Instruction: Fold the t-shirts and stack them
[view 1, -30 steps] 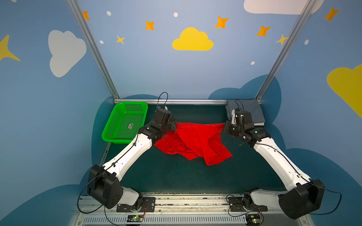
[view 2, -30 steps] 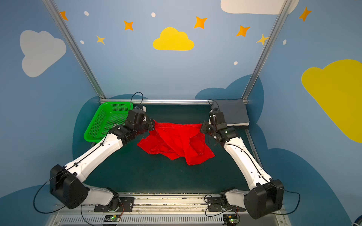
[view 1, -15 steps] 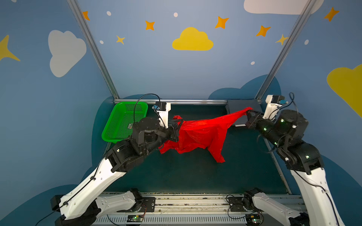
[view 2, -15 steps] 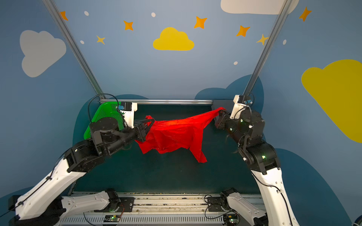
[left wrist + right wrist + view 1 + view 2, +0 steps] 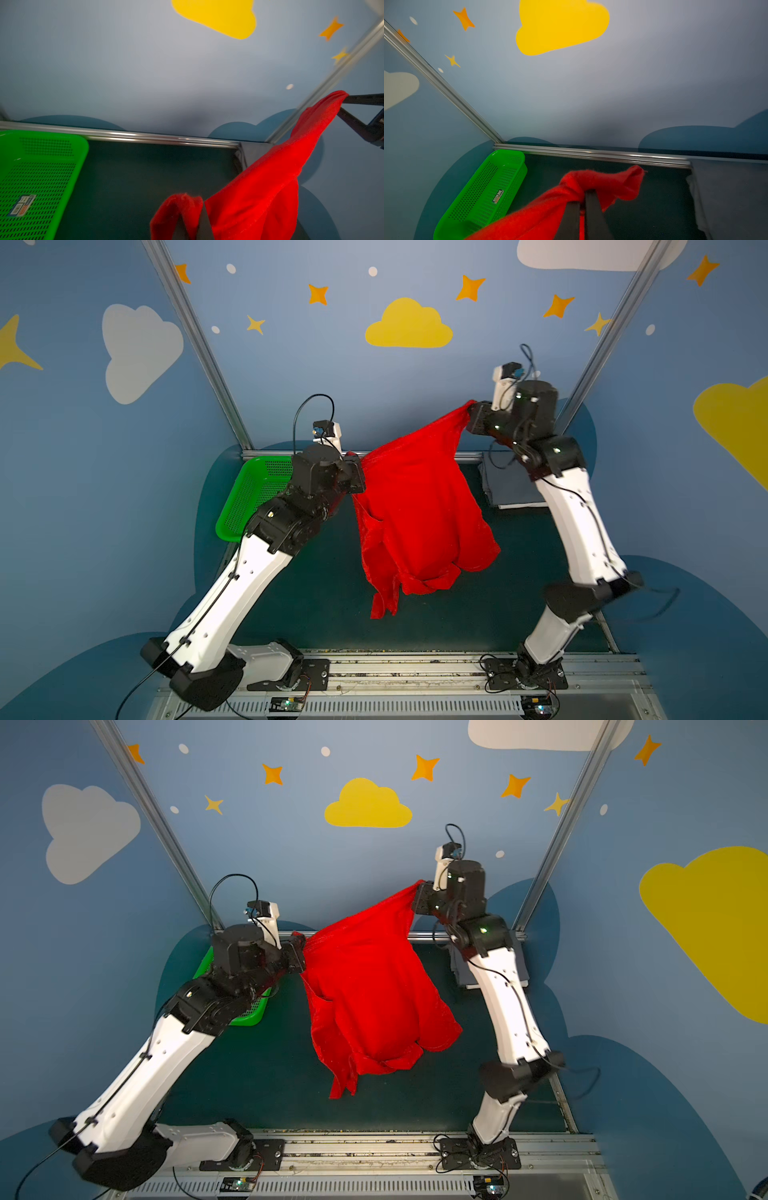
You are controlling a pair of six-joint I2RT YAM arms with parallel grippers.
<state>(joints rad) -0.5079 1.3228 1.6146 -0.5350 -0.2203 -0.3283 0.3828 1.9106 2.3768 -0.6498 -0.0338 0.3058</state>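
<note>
In both top views the red t-shirt (image 5: 415, 522) hangs in the middle of the frame, stretched between two raised arms. The left claw (image 5: 360, 472), left of centre, is clamped tight on one corner. The right claw (image 5: 471, 414), higher and in the upper right, is pinched shut on the opposite corner. The cloth sags in bunched folds, its lowest tip reaching lower centre over the dark green surface (image 5: 324, 614); whether it touches cannot be told. A green perforated basket (image 5: 245, 506) sits at the left behind the left arm, and a folded grey shirt (image 5: 509, 489) lies at the right, partly behind the right arm. In the left wrist view the left claw (image 5: 192, 216) has its fingers closed on a fold of the red t-shirt (image 5: 259, 187), which runs taut to the right claw (image 5: 351, 104), shut on the far corner. The green perforated basket (image 5: 41, 176) carries a small sticker (image 5: 21, 205) on its floor, with print too blurred to read. The folded grey shirt (image 5: 253, 151) shows just behind the red cloth. In the right wrist view the right claw (image 5: 582, 199) is closed on a gathered knot of the red t-shirt (image 5: 591, 182). The green perforated basket (image 5: 483, 197) lies beyond with its sticker (image 5: 498, 196), also illegible, and the folded grey shirt (image 5: 726, 197) lies on the opposite side.
</note>
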